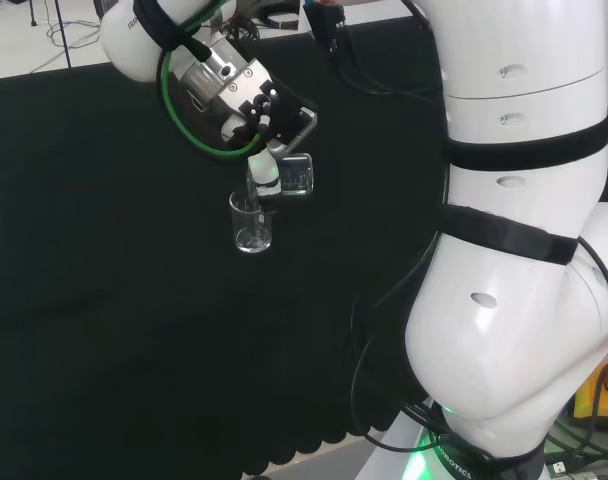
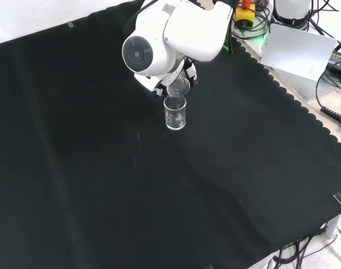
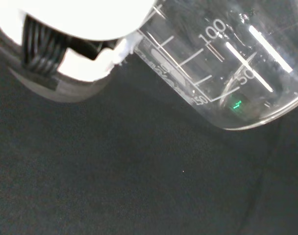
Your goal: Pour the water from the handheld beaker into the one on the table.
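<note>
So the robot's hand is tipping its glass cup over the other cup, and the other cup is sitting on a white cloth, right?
Almost. The hand really is tipping its glass cup over the other cup, but the cloth under that cup is black, not white. The front view shows it plainly: the cup stands upright on black cloth that covers most of the bench.
</note>
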